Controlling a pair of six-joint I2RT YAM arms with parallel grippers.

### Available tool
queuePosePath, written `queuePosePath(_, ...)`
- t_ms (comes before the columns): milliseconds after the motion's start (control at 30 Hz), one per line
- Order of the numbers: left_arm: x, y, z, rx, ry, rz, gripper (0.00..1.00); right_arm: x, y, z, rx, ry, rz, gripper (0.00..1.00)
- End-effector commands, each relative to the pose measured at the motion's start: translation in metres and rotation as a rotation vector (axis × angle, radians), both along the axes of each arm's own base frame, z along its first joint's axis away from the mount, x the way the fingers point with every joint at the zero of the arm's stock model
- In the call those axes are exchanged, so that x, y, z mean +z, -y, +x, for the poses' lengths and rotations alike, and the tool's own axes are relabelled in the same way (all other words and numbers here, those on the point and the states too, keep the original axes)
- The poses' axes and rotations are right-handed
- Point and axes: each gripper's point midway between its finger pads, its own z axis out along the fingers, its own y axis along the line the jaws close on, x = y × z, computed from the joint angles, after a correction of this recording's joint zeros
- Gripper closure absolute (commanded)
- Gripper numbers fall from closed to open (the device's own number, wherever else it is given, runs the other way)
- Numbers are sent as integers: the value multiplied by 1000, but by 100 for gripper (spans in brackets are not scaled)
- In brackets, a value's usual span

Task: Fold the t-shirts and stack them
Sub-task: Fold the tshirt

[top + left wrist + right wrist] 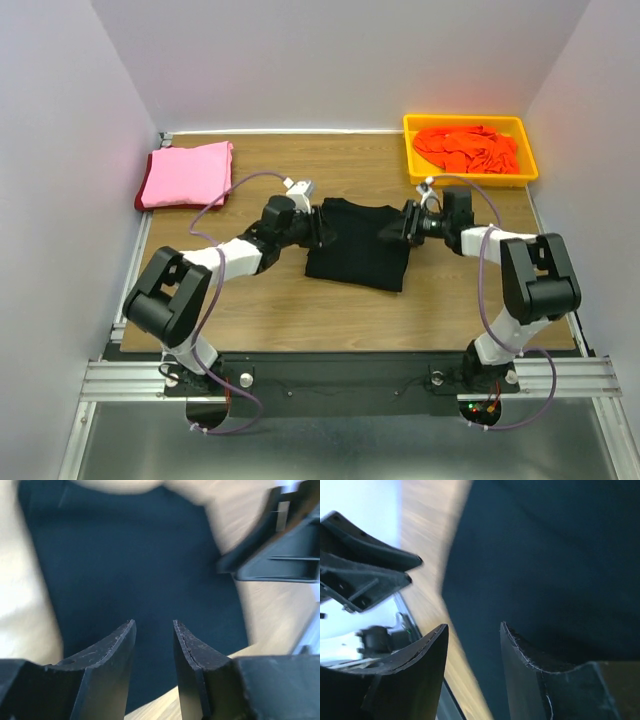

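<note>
**Item 1: black t-shirt** (358, 250). Lies part-folded and flat at mid tabletop (300, 320), between the two tools. Its left edge is at the left tool (319, 228) and its upper right corner at the right tool (392, 230). In the left wrist view the cloth (135, 565) spreads beneath and beyond the fingertips. In the right wrist view it (555, 555) fills the upper right, with bare wood to the left.

**Item 2: pink t-shirt** (187, 172). Folded, at the far left corner of the tabletop, resting on a dark red t-shirt (139, 201) of which only an edge shows. Well apart from both tools.

**Item 3: orange t-shirt** (468, 148). Crumpled inside the yellow tray (412, 150) at the far right corner.

**Item 4: left tool** (154, 624). Released: the fingers stand apart with nothing pinched, and black cloth shows through the gap. The arm rises from its base at the near left, elbow up, forearm running right and away to the shirt's left edge. The tool points along the tabletop towards the right tool (280, 545).

**Item 5: right tool** (472, 627). Released: the fingers stand apart with nothing between them. The arm rises from its base at the near right, elbow high, forearm running left to the shirt. The left tool (360, 570) shows opposite it. Both wrist views are blurred.
</note>
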Motion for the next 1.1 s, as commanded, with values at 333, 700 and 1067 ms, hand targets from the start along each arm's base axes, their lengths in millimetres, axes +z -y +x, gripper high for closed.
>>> queuePosePath(333, -53, -29, -29, 105, -166, 66, 57, -70, 20, -23, -7, -54, -99, 54)
queuePosePath(700, -14, -19, -40, 88, -78, 74, 56, 19, -22, -58, 96, 33, 13, 50)
queuePosePath(1067, -65, -26, -40, 140, -191, 151, 62, -70, -16, -111, 84, -127, -28, 57)
